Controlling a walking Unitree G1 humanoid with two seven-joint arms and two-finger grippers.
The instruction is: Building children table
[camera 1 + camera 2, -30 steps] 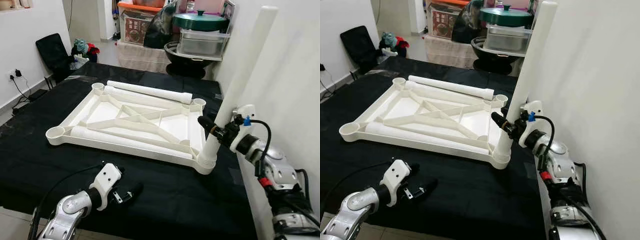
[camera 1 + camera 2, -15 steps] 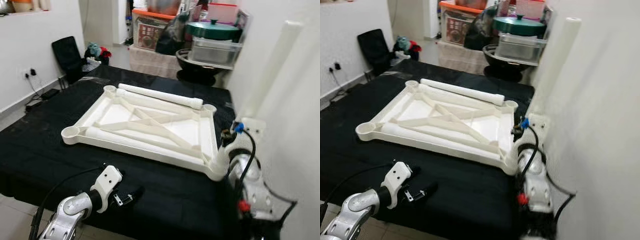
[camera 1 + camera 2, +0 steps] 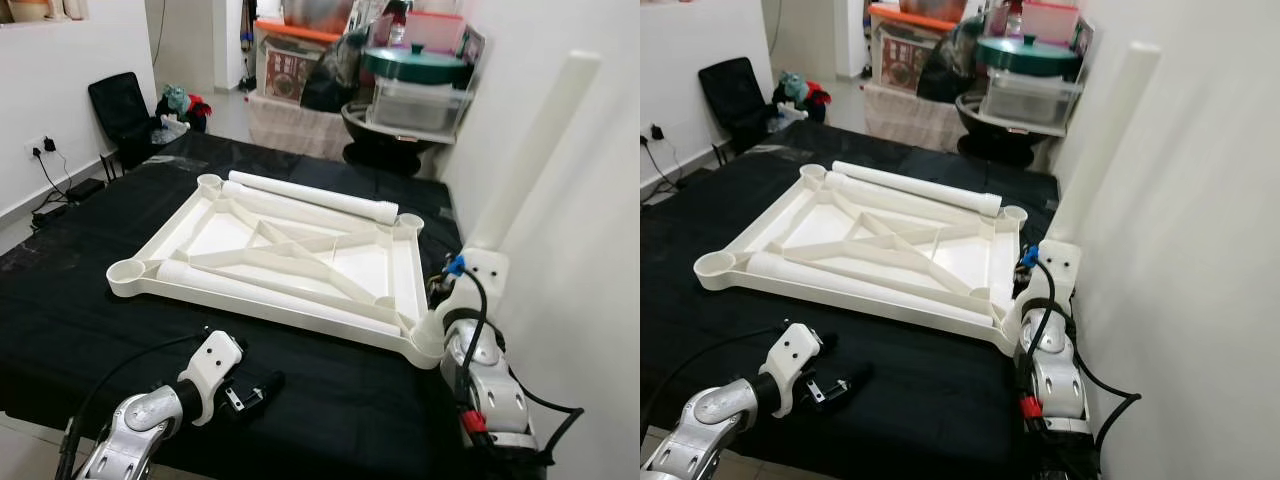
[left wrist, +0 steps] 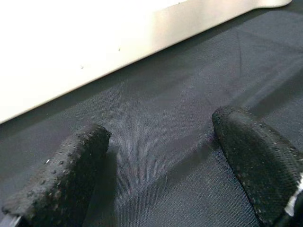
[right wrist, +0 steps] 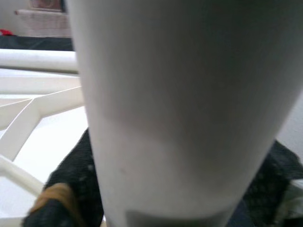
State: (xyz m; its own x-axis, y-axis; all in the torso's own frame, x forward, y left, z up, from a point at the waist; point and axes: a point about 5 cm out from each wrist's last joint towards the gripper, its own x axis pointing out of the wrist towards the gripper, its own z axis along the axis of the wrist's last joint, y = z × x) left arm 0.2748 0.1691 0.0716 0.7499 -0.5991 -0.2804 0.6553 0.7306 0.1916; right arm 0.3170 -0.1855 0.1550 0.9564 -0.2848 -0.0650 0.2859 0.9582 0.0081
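1. Compared with a second ago, the right arm has folded in close beside the corner socket, its wrist now low against the upright table leg (image 3: 527, 150); the camera has shifted too, so the tabletop's apparent slide is not its own.
2. Left gripper (image 3: 262, 386) hovers just over the black cloth (image 3: 60, 290) near the table's front edge, fingers spread apart and empty.
3. White tabletop frame (image 3: 285, 262) lies upside down on the cloth, its long axis running left to right, with three loose legs resting along its near and far rails.
4. At the near right corner, the one fitted leg stands with its long axis nearly vertical, tilted up and to the right toward the wall.
5. Right gripper (image 5: 75, 198) is closed around this leg's base, a black finger on either side.
6. Risk, as I judge it: that tilt suggests the leg is not seated squarely; pushing on could jam it or lever the frame up.
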